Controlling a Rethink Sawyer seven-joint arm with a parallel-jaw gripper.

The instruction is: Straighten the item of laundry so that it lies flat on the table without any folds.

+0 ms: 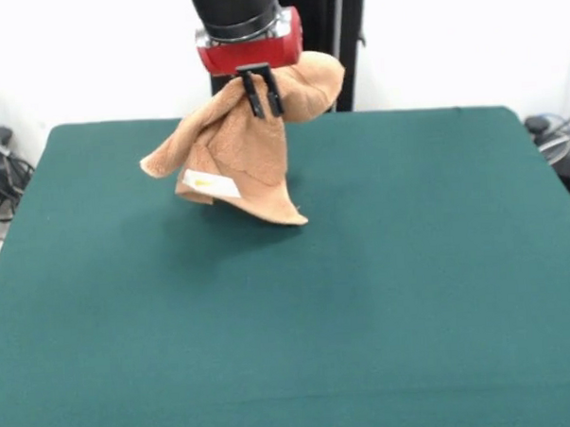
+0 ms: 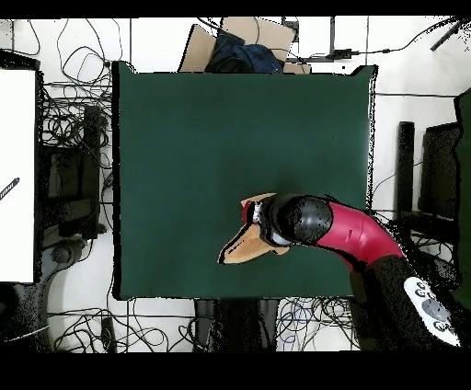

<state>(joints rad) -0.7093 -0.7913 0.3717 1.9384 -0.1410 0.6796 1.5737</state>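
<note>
Orange-tan towel hangs bunched from the gripper, fingers clenched on its upper fold. Long axis roughly vertical; label low. Lower corner seems just touching the table.

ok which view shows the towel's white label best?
Front view. The label faces that camera, low on the bunched towel hanging from the pincer, which is shut on the cloth above the table. In the overhead view the arm covers most of the towel; only a tan edge shows, no label.
</note>
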